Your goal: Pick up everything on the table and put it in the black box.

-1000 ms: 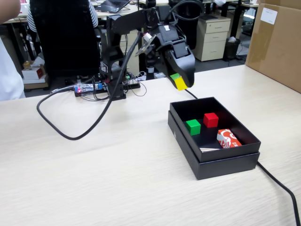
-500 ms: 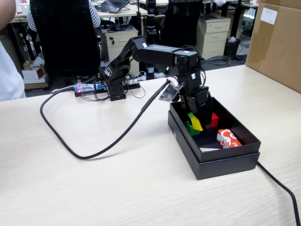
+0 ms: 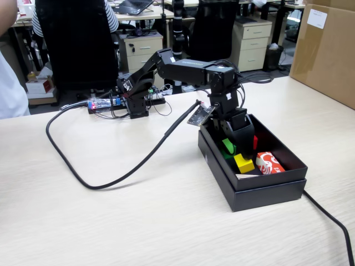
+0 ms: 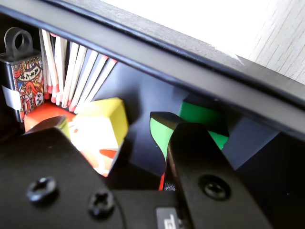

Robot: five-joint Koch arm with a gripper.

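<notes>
Red/white printed packet (image 3: 269,163) w/ matches; brown carton (image 3: 327,50) far right; black cable (image 3: 105,180); office chair (image 3: 75,41) behind.

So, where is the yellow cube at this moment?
In the fixed view the yellow cube is inside the black box, just below the gripper, right of the green cube and left of the red-and-white packet.

Three cubes, green cube (image 3: 228,146), red cube (image 3: 254,142), yellow cube (image 3: 243,163), one black box (image 3: 266,191), one packet (image 3: 269,163)

The fixed view is evenly lit by soft room light, with faint shadows. In the wrist view the table (image 4: 200,21) beyond the fingers (image 4: 164,136) is overexposed to white, and the fingers themselves are fairly sharp.
</notes>
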